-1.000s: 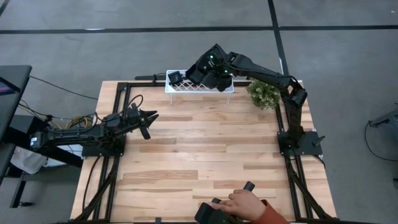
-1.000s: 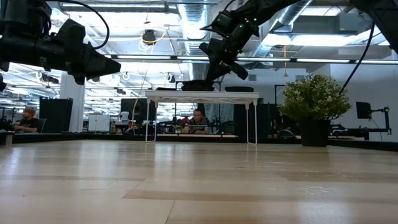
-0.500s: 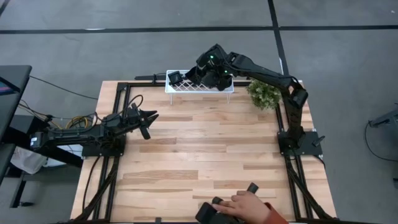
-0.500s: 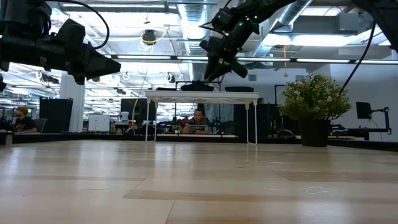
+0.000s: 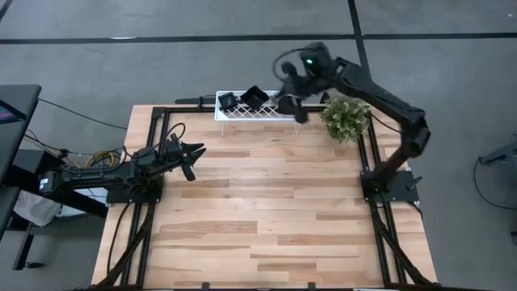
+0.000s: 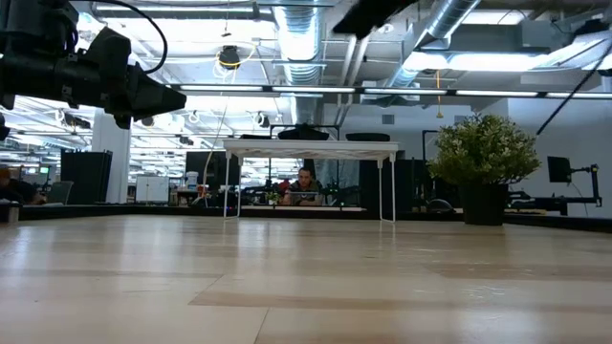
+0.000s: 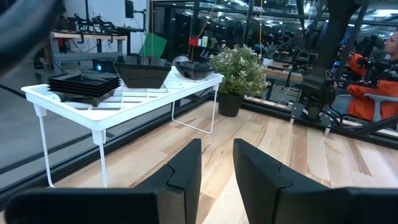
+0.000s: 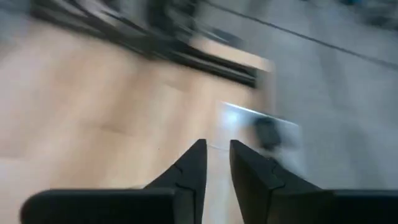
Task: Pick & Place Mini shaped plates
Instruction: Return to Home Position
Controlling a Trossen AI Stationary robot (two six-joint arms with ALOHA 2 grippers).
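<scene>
We are logging the small black mini shaped plates (image 7: pixel 142 73) sitting in three spots atop the white lattice rack (image 7: pixel 127 102) at the wooden counter's (image 5: pixel 266 202) far edge. Right claw (image 8: pixel 217 146) is hanging above the rack's end beside the green potted plant (image 5: pixel 343 120), fingers slightly apart, empty. Left claw (image 7: pixel 217 146) is waiting over the counter's left side, fingers slightly apart.
</scene>
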